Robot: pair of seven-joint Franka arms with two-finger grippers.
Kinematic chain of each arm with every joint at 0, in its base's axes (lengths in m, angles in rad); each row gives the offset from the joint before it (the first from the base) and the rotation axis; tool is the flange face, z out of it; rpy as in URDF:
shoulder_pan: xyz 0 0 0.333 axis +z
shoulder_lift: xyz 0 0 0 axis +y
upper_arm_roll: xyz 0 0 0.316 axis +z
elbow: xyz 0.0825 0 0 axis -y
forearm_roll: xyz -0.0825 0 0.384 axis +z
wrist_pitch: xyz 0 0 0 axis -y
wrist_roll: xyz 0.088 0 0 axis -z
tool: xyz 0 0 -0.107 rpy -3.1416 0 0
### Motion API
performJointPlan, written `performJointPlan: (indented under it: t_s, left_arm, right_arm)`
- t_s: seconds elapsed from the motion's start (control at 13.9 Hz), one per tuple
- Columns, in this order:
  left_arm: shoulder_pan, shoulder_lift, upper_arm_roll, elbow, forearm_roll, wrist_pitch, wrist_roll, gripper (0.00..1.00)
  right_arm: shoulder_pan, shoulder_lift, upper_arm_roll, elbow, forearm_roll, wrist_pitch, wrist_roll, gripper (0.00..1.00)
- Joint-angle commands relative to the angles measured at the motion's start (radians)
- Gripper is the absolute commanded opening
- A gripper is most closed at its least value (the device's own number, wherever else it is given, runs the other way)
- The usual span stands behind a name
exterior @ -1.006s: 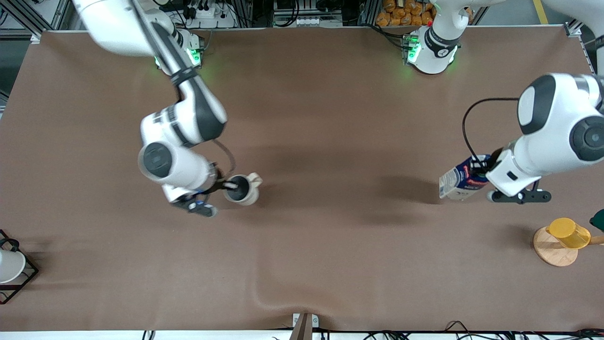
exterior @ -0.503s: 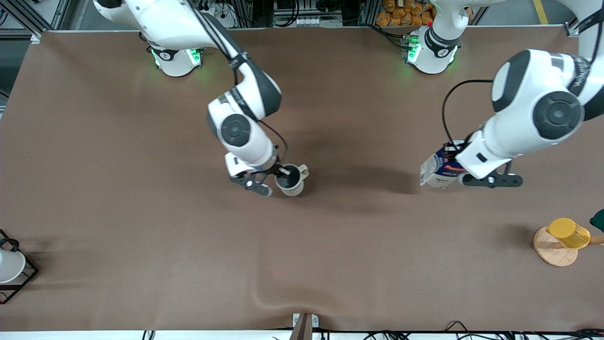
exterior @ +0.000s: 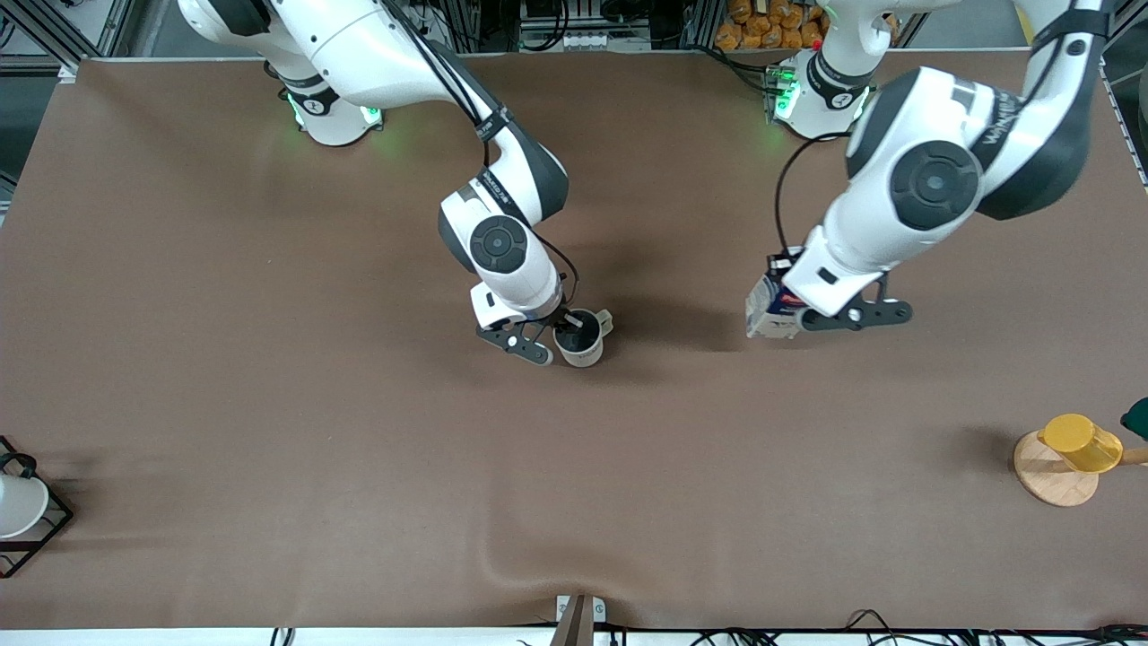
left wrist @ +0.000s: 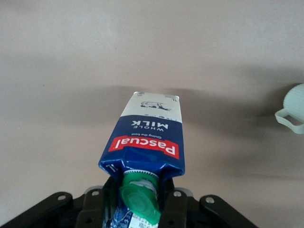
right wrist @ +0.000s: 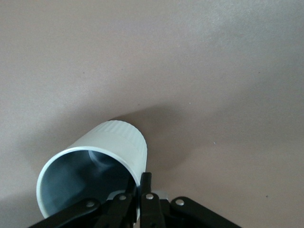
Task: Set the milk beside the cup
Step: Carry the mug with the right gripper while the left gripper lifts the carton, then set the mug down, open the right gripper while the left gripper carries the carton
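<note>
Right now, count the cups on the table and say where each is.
3. The cream mug is mid-table, held by the right gripper; the yellow cup is on a wooden disc at the left arm's end; the white cup sits in a black wire frame at the right arm's end.

Milk (exterior: 769, 309) mostly hidden under left arm, white cup (exterior: 18, 504) cut off.

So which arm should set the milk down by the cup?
Left. Its claw is shut on the milk, up over the table middle. The right claw is shut on the cup rim, so it is busy.
</note>
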Motion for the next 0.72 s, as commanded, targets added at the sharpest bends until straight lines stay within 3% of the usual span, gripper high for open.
performJointPlan:
  t_s: [0.0, 0.36, 0.65]
  left_arm:
    - [0.002, 0.002, -0.048, 0.003, 0.013, -0.024, -0.053, 0.33]
    - [-0.062, 0.013, -0.098, 0.012, 0.01, -0.024, -0.157, 0.34]
    - [-0.115, 0.015, -0.101, 0.021, -0.005, -0.032, -0.204, 0.34]
  right_arm:
    - [0.014, 0.022, -0.016, 0.033, 0.004, 0.001, 0.021, 0.99]
    - [-0.008, -0.02, -0.018, 0.055, 0.017, -0.042, 0.013, 1.0]
    - [-0.118, -0.123, -0.018, 0.151, 0.013, -0.375, -0.02, 1.0]
